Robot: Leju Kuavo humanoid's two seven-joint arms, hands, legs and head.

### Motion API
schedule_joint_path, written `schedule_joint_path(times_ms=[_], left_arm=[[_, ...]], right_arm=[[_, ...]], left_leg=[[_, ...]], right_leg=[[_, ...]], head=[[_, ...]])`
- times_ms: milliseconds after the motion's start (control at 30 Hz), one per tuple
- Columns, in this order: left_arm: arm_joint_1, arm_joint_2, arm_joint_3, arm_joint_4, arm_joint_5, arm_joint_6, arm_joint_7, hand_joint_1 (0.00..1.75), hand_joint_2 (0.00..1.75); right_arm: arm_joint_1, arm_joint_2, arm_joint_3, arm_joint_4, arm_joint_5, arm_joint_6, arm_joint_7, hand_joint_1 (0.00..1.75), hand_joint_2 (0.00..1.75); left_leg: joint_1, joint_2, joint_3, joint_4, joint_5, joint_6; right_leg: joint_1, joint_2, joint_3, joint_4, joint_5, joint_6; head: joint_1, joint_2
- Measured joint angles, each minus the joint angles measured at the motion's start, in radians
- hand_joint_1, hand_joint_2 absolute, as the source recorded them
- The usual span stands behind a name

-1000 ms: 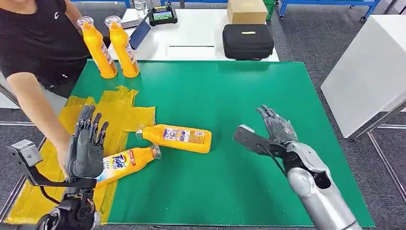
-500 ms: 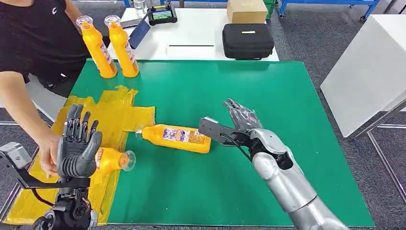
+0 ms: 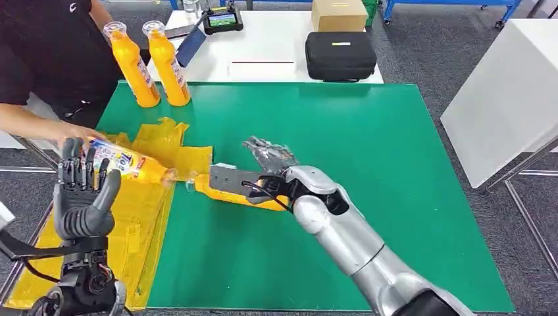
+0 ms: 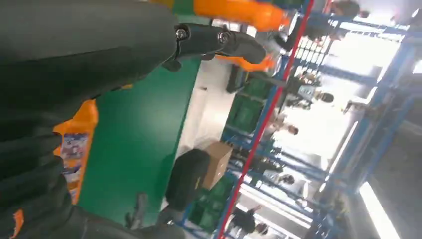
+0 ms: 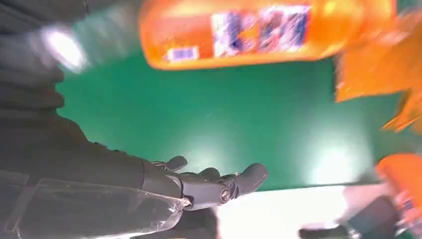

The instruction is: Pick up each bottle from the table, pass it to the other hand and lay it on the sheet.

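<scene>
Grey carpet floor [image 3: 434,46] all round. White table [image 3: 276,49] at twelve o'clock, with a black case [image 3: 341,56] and cardboard box [image 3: 339,14] on it. White cabinet [image 3: 507,92] at two o'clock. Blue racks [image 4: 308,124], bright light behind.

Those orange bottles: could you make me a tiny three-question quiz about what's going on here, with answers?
1. True or false: the robot's right hand is already gripping the lying bottle.
2. How many bottles stand upright at the mat's far corner? A) one B) two C) four
3. Fill in: a person's hand holds a bottle over the yellow ____.

Key: 1 false, its fingers are spread above the bottle; 2 B, the upright bottles; 3 sheet.
</scene>
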Motion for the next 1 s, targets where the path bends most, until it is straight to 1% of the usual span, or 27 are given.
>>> schedule_joint_path(times_ms=[233,567,667,733,800,1000], left_arm=[[0.037,-0.014,0.048,-0.055,-0.005,0.016,-0.01,0.0,1.75],[0.067,-0.037,0.09,-0.097,-0.02,0.013,-0.018,0.0,1.75],[0.082,-0.045,0.104,-0.109,-0.026,0.011,-0.023,0.0,1.75],[0.101,-0.048,0.115,-0.12,-0.025,0.008,-0.034,0.0,1.75],[0.128,-0.053,0.128,-0.132,-0.023,-0.003,-0.044,0.0,1.75],[0.154,-0.058,0.138,-0.137,-0.018,-0.031,-0.046,0.0,1.75]], right_arm=[[-0.018,0.032,0.047,0.044,-0.013,0.011,-0.008,0.0,1.75],[-0.023,0.034,0.091,0.072,-0.019,0.012,-0.011,0.0,1.75],[-0.023,0.023,0.102,0.066,0.027,0.003,0.024,0.0,1.75],[-0.017,-0.002,0.111,0.029,0.069,-0.026,0.049,0.0,1.75],[0.008,-0.049,0.109,-0.059,0.092,-0.059,0.068,0.0,1.75],[0.088,-0.172,0.074,-0.243,0.155,-0.06,0.102,0.0,1.75]], left_leg=[[-0.001,-0.001,0.0,0.0,0.0,0.0],[-0.001,0.0,0.0,0.0,0.0,0.0],[-0.001,0.0,0.0,0.0,0.0,0.0],[-0.001,0.0,0.0,0.0,0.0,0.0],[-0.001,-0.001,0.0,0.0,0.0,0.0],[-0.003,-0.001,-0.001,0.0,0.0,0.001]], right_leg=[[-0.001,0.0,0.0,0.0,0.0,0.0],[-0.001,0.0,0.0,0.0,0.0,0.0],[0.0,0.0,-0.001,0.0,0.0,0.0],[0.0,0.0,-0.001,0.0,0.0,0.0],[0.0,0.0,-0.001,-0.001,0.0,0.0],[-0.001,0.0,-0.001,-0.001,0.0,0.0]], head=[[0.0,0.0],[0.0,0.0],[0.0,0.0],[0.0,0.0],[0.0,0.0],[0.0,0.0]])
